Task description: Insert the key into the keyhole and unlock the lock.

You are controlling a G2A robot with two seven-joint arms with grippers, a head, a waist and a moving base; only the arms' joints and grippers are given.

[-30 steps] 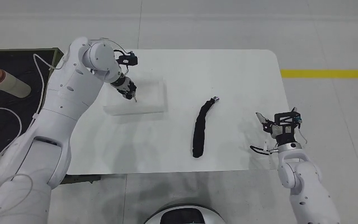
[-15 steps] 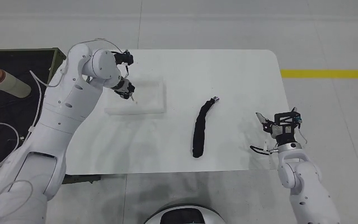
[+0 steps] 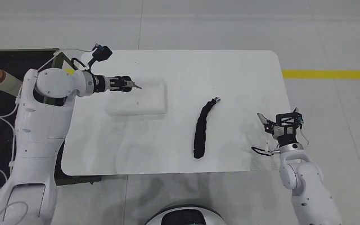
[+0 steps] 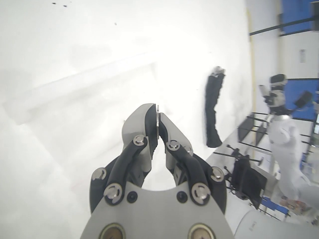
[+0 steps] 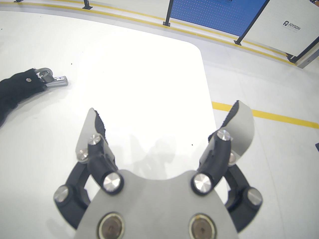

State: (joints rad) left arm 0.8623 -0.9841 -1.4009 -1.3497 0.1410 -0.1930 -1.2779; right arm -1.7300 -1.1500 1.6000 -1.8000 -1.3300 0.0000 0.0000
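Left wrist view: left gripper [image 4: 158, 111] clamped the key [image 4: 157, 125], lock [image 4: 212, 110] lying well ahead; right gripper [image 5: 165, 116] stood spread.

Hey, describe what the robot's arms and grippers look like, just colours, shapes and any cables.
Both arms, left arm and right arm, have smooth white rounded shells; thin white cables loop beside the left one's shoulder. The left gripper and right gripper match: a silver-grey base plate with two brassy screws, black linkages with silver pins, and curved silver fingers lined with black pads.
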